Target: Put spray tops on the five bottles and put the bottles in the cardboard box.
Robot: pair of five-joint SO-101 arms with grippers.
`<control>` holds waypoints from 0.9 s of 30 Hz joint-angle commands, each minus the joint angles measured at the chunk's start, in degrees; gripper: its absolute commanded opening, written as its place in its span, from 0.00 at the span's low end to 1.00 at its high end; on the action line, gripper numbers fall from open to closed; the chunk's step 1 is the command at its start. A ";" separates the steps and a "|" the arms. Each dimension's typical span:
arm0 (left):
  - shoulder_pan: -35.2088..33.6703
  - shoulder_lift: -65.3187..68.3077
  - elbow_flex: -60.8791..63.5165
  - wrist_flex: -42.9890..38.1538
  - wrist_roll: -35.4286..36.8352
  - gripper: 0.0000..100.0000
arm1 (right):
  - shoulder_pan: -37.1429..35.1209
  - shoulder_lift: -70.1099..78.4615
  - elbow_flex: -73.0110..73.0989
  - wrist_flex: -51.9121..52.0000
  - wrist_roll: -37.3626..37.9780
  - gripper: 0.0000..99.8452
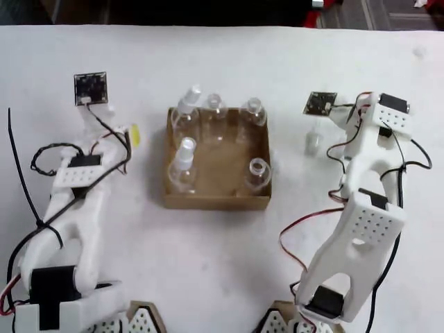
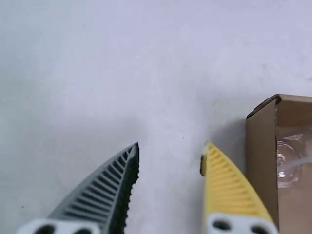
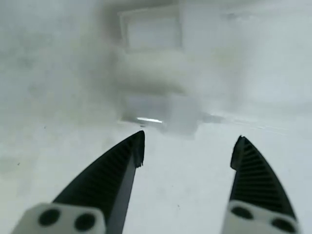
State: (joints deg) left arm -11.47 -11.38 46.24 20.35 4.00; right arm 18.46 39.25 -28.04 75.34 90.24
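Note:
The cardboard box (image 1: 216,201) sits mid-table with five clear bottles standing in it. Two bottles (image 1: 186,161) on its left side wear white spray tops. The other three, such as the one at the front right (image 1: 257,173), have bare necks. A loose spray top (image 1: 313,142) stands on the table right of the box; in the right wrist view this spray top (image 3: 163,114) lies blurred just ahead of my right gripper (image 3: 190,135), which is open and holds nothing. My left gripper (image 2: 171,146) is open over bare table, just left of the box corner (image 2: 265,122).
The left arm (image 1: 80,187) stretches along the left side of the table, and the right arm (image 1: 361,208) along the right side. Cables trail beside both. The white table (image 1: 222,55) runs on behind the box.

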 commanded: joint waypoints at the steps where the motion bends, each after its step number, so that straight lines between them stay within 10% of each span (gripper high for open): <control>1: 0.57 -2.77 -0.53 -1.85 -0.53 0.20 | -0.75 0.92 -2.55 -1.01 1.67 0.26; 16: 0.66 -2.77 -0.44 -1.85 -0.53 0.20 | -1.01 1.98 -2.55 1.71 0.44 0.04; 27: 0.66 -2.77 -0.26 -1.85 -0.53 0.20 | -3.30 -6.55 -2.02 15.60 -21.19 0.02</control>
State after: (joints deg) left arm -11.38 -11.38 46.24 20.35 3.91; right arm 15.82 37.49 -28.40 88.18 77.93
